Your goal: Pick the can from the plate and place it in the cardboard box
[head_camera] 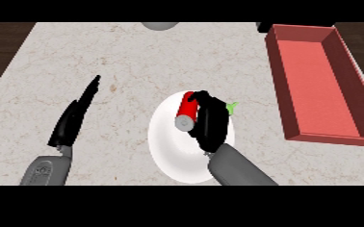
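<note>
Right hand (pixel 211 122) curls round the can (pixel 186 108), lying lengthwise on the plate (pixel 167 146); the box (pixel 313 77) is to its right; left hand (pixel 71 120) rests open.

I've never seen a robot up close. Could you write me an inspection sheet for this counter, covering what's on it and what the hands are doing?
Surface: pale marbled counter.
Job's things: red can lying on its side on the white plate; reddish open-topped box at the right, apart from the plate.
Clutter: grey rounded thing cut off at the far edge; small dark thing by the box's far corner; green speck beside the right robot hand. I cannot tell what any of them is.
Grippers: right robot hand curled round the can on the plate; left robot hand open, fingers straight, holding nothing.
Cables: nothing seen.
Surroundings: dark strips beyond the counter's side edges.
</note>
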